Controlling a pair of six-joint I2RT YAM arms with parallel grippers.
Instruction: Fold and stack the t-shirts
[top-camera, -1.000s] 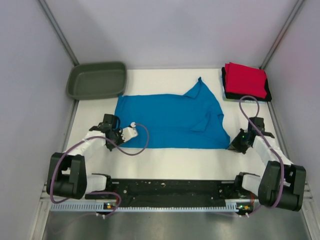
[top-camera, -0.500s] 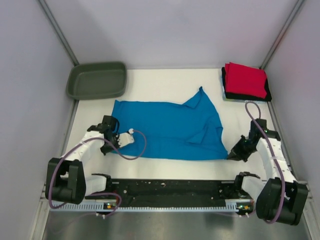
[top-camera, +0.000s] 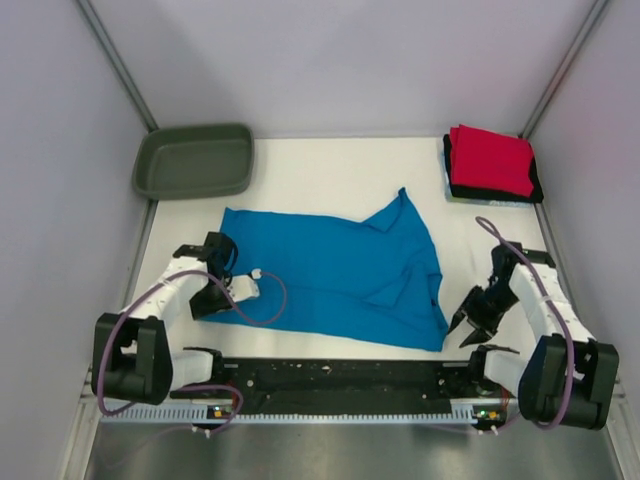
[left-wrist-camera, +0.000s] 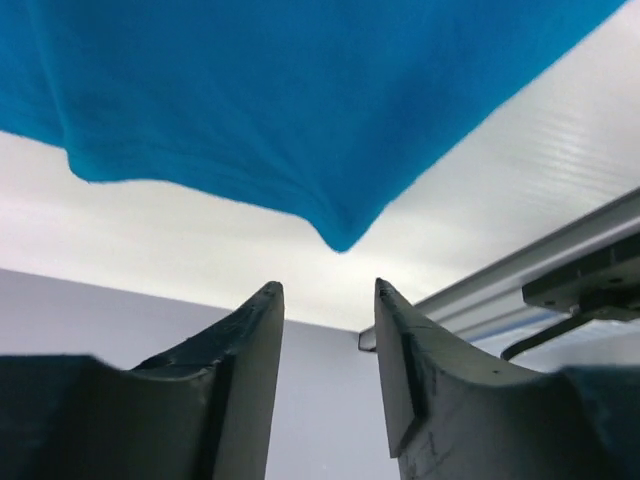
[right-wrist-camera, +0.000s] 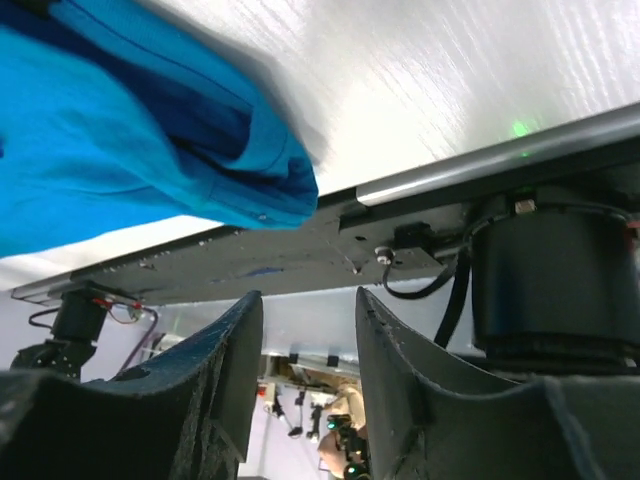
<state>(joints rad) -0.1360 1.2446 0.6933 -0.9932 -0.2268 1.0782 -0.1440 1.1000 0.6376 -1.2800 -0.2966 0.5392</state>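
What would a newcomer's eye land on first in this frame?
The bright turquoise t-shirt spread across the middle of the white table, rumpled on its right side. Next come the folded red shirt stacked on a black shirt at the far right corner, and the olive tub at the far left. The left gripper and right gripper stand open by the turquoise shirt's near corners, holding nothing.
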